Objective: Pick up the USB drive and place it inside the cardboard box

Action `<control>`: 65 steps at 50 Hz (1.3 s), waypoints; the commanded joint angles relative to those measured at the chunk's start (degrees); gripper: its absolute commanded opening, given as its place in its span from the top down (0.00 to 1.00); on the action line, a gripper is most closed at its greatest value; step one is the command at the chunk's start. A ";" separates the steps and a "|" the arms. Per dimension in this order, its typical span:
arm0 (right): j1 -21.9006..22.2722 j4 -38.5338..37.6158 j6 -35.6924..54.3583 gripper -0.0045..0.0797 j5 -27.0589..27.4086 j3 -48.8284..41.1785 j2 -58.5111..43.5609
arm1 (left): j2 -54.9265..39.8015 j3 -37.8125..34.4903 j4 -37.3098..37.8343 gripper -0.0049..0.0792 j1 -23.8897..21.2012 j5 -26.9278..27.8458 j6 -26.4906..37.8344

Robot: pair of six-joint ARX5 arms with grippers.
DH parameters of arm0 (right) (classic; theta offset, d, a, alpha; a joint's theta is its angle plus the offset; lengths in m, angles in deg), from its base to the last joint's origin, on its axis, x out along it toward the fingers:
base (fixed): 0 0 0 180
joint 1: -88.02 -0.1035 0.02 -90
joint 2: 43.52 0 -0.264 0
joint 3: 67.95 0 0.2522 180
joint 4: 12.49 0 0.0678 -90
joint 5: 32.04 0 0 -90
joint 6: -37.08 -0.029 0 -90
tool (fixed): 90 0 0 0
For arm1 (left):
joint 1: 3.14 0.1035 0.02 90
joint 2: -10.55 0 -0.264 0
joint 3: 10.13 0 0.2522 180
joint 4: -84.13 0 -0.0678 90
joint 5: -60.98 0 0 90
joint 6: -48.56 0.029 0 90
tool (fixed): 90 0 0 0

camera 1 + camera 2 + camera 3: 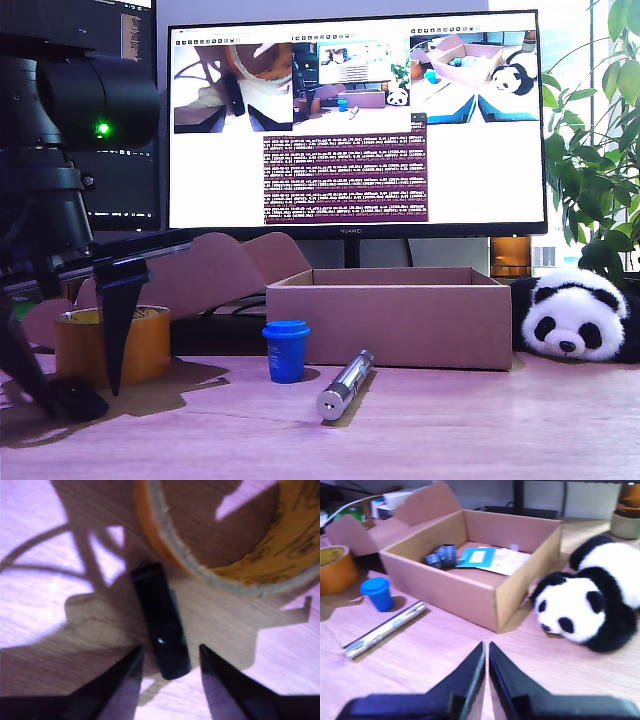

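**A:** Starting with the exterior view — how far along are we?

**B:** Early, by my reading. The USB drive (pixel 78 398) lies on the table (pixel 450 430), just in front of the tape roll (pixel 112 343), and my first gripper (pixel 75 385) stands down over it. The cardboard box (pixel 390 318) sits well apart from the tape roll, toward the exterior view's right. So the grasp, the lift, the carry and the drop are all left to do.

**A:** What lies between?

**B:** A blue cup (pixel 286 350) and a silver cylinder (pixel 345 384), both in front of the box. I judge a raised carry would clear them. A toy panda (pixel 568 318) rests beside the box, on the side away from the tape roll.

**A:** First wrist view?

**B:** My first gripper (pixel 170 667) is spread, one finger on each side of the near end of the USB drive (pixel 161 620), not yet touching it. The tape roll (pixel 235 545) crowds the far end of the drive; whether they touch I cannot tell.

**A:** Second wrist view?

**B:** My second gripper (pixel 485 667) has its fingers pressed nearly together on nothing, facing the cardboard box (pixel 470 587). The box already holds a blue card (pixel 476 557), papers and a small dark item near the wall closest to the tape roll (pixel 335 570). No drive is inside.
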 commanded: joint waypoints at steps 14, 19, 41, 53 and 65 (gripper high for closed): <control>-0.33 -0.68 0.15 0.96 -0.07 -0.74 -0.57 | -1.77 0.37 -0.20 0.61 -0.13 -1.40 -0.26; -0.33 -0.74 0.15 0.96 -0.04 -0.74 -0.57 | -1.77 0.37 -0.20 0.61 0.07 -1.49 -0.28; -0.33 -0.74 0.17 0.96 0.02 -0.74 -0.57 | -1.77 0.37 2.05 0.75 0.35 -1.46 1.92; -0.33 -0.77 0.20 0.96 0.11 -0.74 -0.57 | -1.77 0.37 5.20 0.78 0.33 -0.46 5.57; -0.33 -1.27 0.17 0.96 0.09 -0.74 -0.57 | -1.75 0.37 8.92 0.87 0.33 2.40 15.19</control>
